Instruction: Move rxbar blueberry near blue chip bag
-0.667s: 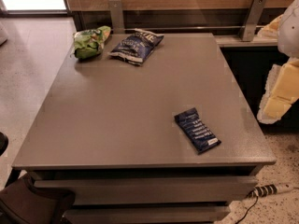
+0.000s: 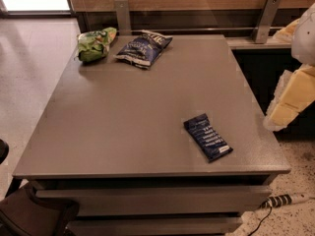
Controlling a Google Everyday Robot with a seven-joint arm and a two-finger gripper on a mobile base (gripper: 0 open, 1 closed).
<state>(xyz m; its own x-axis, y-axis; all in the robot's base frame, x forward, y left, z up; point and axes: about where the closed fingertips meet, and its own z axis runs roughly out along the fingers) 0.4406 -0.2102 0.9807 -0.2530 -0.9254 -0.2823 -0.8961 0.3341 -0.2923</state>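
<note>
The rxbar blueberry [image 2: 207, 137] is a small flat dark blue wrapper with white text. It lies at an angle on the grey table [image 2: 133, 112], near the front right corner. The blue chip bag [image 2: 143, 47] is a puffy navy bag that lies at the far edge, left of centre. My gripper [image 2: 290, 100] shows as a pale cream shape at the right edge of the view, beyond the table's right side. It is right of the bar, above it, and holds nothing that I can see.
A green bag [image 2: 94, 44] lies just left of the blue chip bag at the far left corner. Metal brackets [image 2: 122, 14] and a wooden wall stand behind the table. A power strip [image 2: 285, 199] lies on the floor at the front right. A dark object [image 2: 29, 213] is at the front left.
</note>
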